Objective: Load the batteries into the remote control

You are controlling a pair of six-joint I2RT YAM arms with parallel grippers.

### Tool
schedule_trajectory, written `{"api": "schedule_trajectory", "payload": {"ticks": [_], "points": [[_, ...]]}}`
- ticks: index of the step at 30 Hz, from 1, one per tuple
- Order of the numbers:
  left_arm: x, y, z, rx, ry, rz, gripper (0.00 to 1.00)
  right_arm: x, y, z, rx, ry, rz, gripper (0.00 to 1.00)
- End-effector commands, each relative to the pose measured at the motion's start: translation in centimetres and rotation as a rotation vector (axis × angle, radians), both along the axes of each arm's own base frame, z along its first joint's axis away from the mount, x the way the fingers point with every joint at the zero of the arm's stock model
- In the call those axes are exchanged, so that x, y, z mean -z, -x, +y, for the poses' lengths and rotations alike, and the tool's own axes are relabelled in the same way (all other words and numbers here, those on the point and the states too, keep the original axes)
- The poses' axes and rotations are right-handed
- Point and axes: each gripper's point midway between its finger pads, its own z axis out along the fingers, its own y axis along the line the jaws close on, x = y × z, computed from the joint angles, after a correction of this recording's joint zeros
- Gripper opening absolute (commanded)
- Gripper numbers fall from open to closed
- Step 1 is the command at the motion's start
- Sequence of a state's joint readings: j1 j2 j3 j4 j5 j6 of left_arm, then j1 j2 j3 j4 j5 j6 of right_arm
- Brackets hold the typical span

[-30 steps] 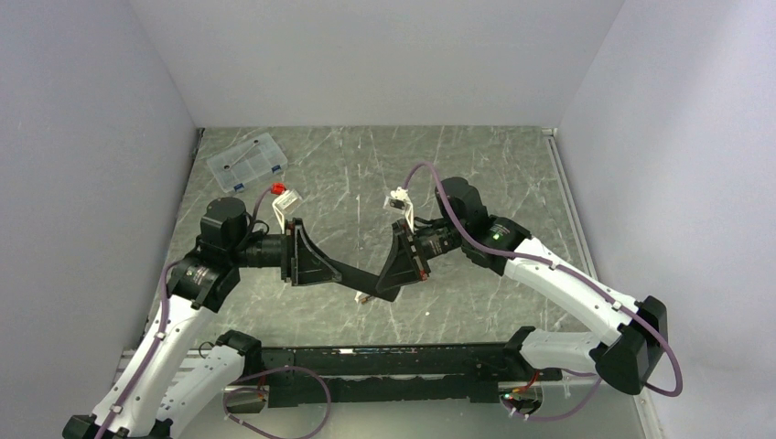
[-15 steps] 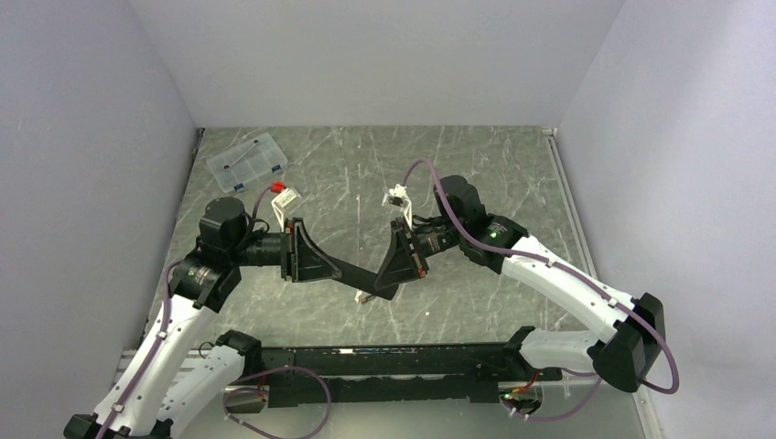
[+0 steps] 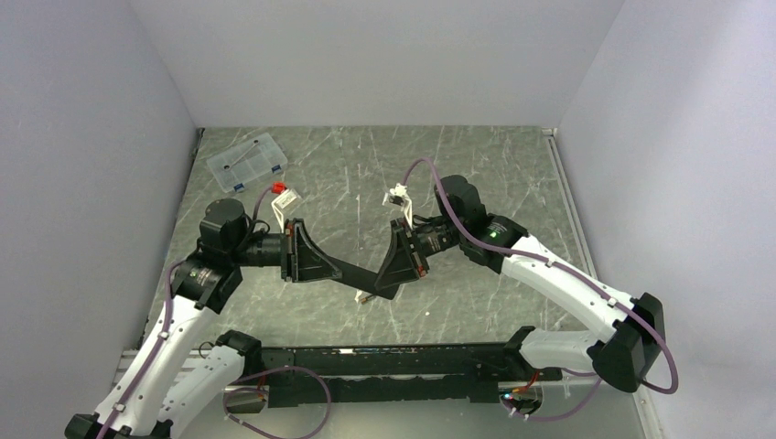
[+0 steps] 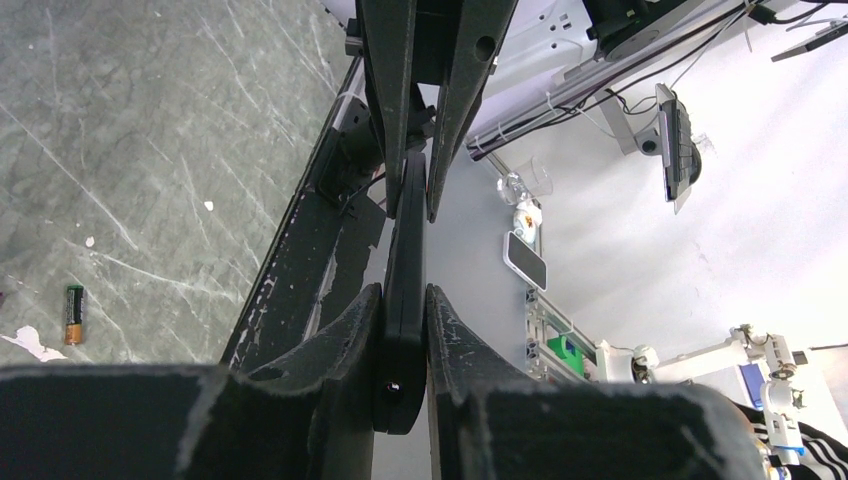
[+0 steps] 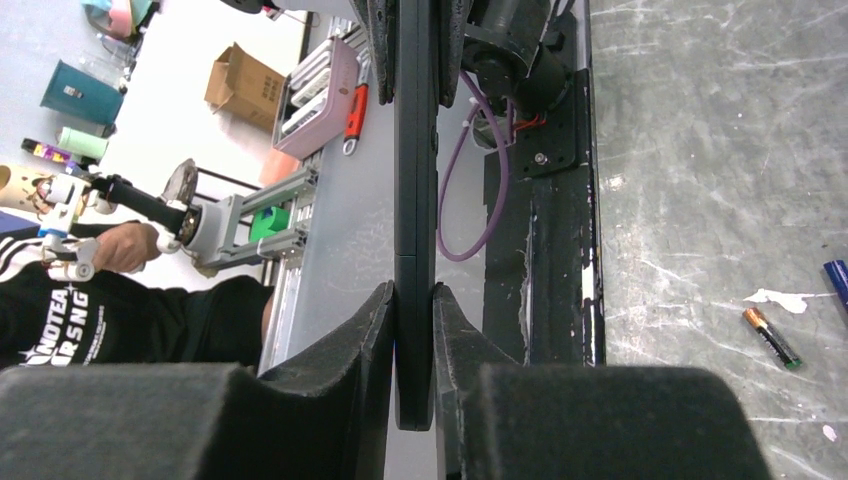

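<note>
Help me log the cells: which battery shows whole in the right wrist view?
The gold-ended battery, lying beside a white scrap; the blue battery is cut off at the picture's edge.

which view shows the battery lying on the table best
The right wrist view: the battery lies unobstructed on the table, its gold end and dark body distinct. The left wrist view shows it smaller, near the left edge. The top view shows only a tiny speck.

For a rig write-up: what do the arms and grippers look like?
The left arm and right arm have white shells, black joints and purple cables. The left gripper and right gripper are black wedges with scuffed fingers. A red connector sits at the left wrist, a white connector at the right; a green light glows on the right arm.
</note>
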State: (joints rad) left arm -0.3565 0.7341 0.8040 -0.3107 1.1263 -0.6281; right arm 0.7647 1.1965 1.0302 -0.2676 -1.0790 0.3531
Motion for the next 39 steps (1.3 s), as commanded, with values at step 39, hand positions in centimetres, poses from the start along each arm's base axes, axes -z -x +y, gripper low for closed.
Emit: {"api": "schedule_trajectory", "payload": {"ticks": [39], "points": [[0.2, -2.1, 0.1, -0.225, 0.136, 0.106, 0.0, -0.5, -3.6, -8.9, 0.723, -0.121, -0.048, 0.65]]}}
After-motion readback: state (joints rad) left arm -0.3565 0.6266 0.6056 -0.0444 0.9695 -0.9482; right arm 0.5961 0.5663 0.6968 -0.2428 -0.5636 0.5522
